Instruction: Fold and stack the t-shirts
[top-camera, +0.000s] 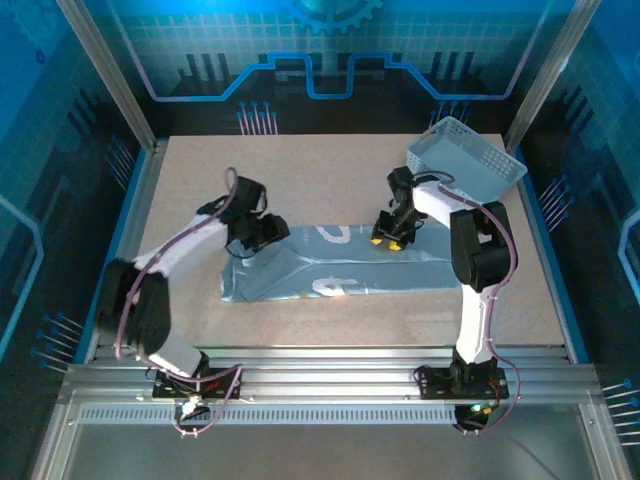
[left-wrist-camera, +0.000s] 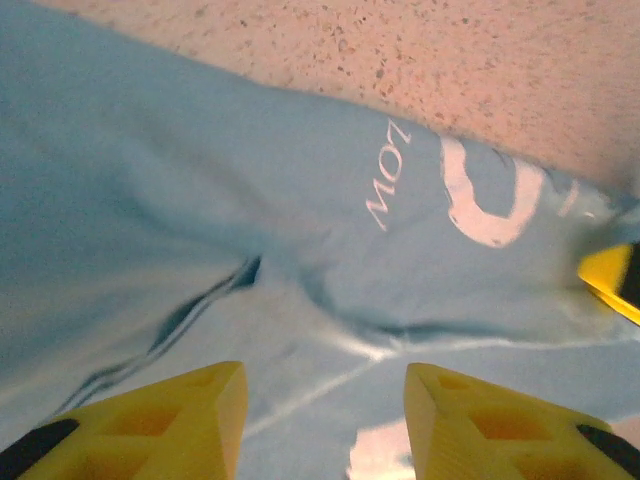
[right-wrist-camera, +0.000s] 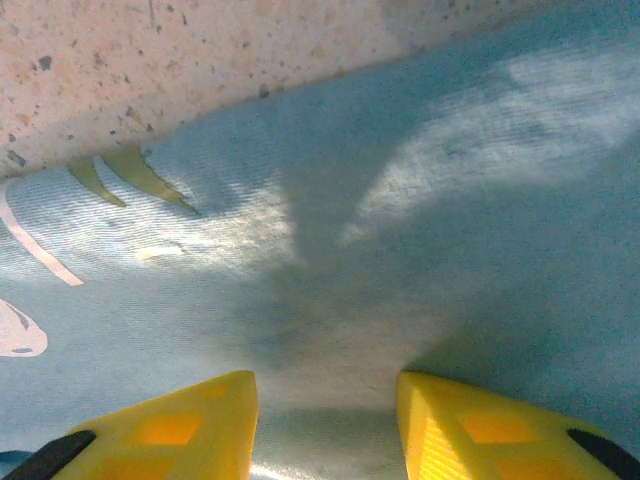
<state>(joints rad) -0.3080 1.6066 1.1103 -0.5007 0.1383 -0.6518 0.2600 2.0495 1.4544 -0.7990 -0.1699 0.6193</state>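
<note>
1. The t-shirt (top-camera: 330, 268) lay stretched lengthwise across the middle of the table (top-camera: 300, 170), its white lettering (top-camera: 335, 285) facing up and its left end rumpled.
2. The left gripper (top-camera: 268, 235) was raised above that rumpled left end. On its wrist camera the yellow fingers (left-wrist-camera: 200, 410) stood moderately apart, with creased cloth below the gap and nothing pinched.
3. The right gripper (top-camera: 390, 241) sat low over the shirt's far edge, near its middle. Its fingers (right-wrist-camera: 200, 420) were parted too, with flat cloth showing between them and no grip.
4. The lattice basket (top-camera: 468, 160) sat at the far right corner, apart from the shirt.
</note>
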